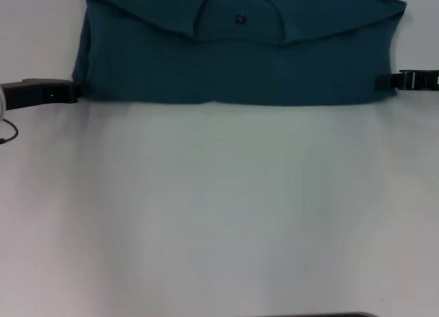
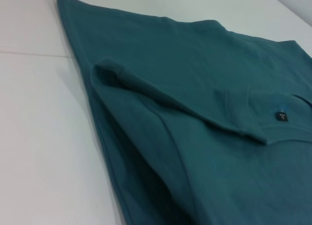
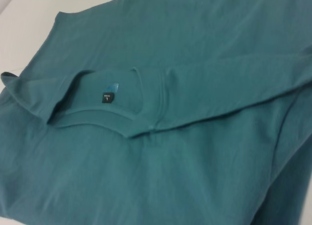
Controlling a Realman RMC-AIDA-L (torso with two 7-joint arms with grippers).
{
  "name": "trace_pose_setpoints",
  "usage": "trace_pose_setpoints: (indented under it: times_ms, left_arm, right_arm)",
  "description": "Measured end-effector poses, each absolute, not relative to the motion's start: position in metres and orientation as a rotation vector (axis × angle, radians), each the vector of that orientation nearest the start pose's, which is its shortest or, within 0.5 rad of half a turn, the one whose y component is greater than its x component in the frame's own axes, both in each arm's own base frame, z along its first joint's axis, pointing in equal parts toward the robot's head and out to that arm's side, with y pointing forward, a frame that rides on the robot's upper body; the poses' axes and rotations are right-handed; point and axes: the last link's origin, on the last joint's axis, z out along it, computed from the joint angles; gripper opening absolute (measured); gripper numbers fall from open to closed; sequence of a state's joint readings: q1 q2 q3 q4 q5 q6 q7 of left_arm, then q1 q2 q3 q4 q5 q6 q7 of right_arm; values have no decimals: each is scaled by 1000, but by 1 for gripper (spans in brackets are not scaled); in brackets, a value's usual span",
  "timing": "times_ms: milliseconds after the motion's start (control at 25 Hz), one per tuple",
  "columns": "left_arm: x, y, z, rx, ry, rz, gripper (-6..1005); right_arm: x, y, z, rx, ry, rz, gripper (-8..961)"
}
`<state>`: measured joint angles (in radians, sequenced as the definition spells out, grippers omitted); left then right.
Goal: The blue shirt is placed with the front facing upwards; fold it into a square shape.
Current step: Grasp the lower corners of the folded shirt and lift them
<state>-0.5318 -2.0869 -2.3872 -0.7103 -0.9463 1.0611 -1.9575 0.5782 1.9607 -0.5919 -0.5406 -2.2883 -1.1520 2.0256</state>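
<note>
At the bench's (image 1: 219, 214) far edge, the folded blue shirt (image 1: 233, 66) shows a black collar label (image 3: 107, 97), reading "L"; left end effector (image 1: 74, 92) and right end effector (image 1: 384, 82) states cannot be determined.

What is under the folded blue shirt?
Under the blue shirt only the white table shows around its edges. The folded layers cover whatever lies between them, so nothing else can be seen. The letter "L" shows on the collar label.

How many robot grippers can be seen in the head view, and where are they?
2. The left gripper is at the left edge of the blue shirt; the right gripper is at its right edge. Neither wrist view shows any fingers.
</note>
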Motion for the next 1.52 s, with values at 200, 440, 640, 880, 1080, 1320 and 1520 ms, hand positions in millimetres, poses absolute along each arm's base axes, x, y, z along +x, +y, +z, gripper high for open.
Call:
trace_pose_setpoints:
  times_ms: [200, 440, 640, 880, 1080, 1320, 1520]
  left_arm:
    - [-314, 367, 9, -2255, -1266, -327, 1]
    - [-313, 358, 11, -2319, -1275, -320, 0]
    - [-310, 341, 16, -2413, -1294, -334, 0]
    - [-310, 325, 23, -2487, -1311, -342, 0]
    - [-315, 311, 31, -2516, -1349, -350, 0]
    - [-319, 296, 35, -2557, -1383, -357, 1]
    - [-319, 285, 35, -2607, -1408, -356, 1]
  right_arm:
    - [348, 362, 41, -2153, 1482, 338, 23]
    - [350, 349, 48, -2187, 1465, 339, 23]
    - [355, 333, 52, -2229, 1464, 334, 23]
    - [361, 311, 57, -2283, 1462, 343, 23]
    - [368, 292, 62, -2283, 1495, 371, 23]
    - [374, 274, 67, -2281, 1523, 403, 23]
    - [378, 260, 68, -2298, 1544, 409, 23]
